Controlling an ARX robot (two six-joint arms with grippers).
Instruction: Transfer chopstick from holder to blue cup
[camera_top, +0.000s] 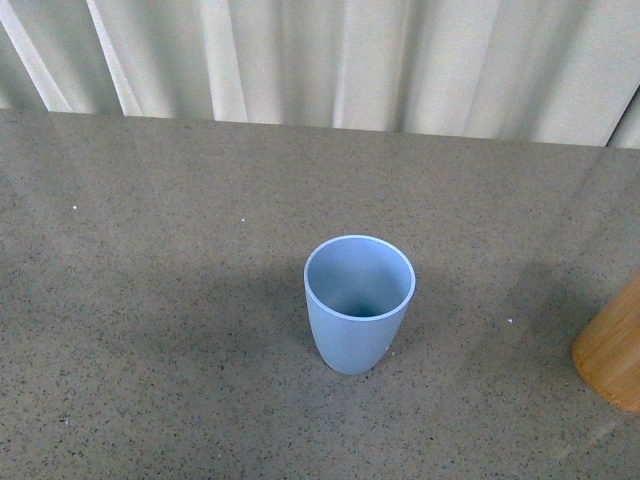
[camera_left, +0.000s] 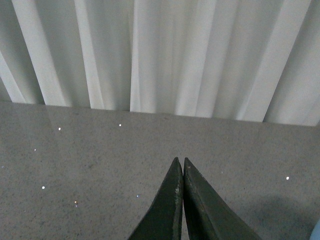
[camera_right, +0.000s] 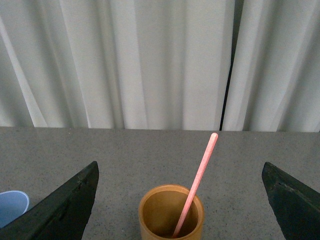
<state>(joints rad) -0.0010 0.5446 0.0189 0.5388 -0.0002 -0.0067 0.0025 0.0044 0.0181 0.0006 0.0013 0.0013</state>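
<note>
The blue cup (camera_top: 358, 303) stands upright and empty on the grey speckled table, a little right of centre in the front view. Its rim also shows in the right wrist view (camera_right: 11, 206). The bamboo holder (camera_right: 171, 213) stands in front of my right gripper (camera_right: 180, 172), between its wide-open fingers (camera_right: 70, 202), and a part of it shows in the front view (camera_top: 612, 350). One salmon-pink chopstick (camera_right: 198, 180) leans in the holder. My left gripper (camera_left: 180, 160) is shut and empty, its tips over bare table. Neither arm shows in the front view.
White pleated curtains (camera_top: 330, 60) hang behind the table's far edge. The grey table (camera_top: 150, 300) stretches bare to the left of the cup.
</note>
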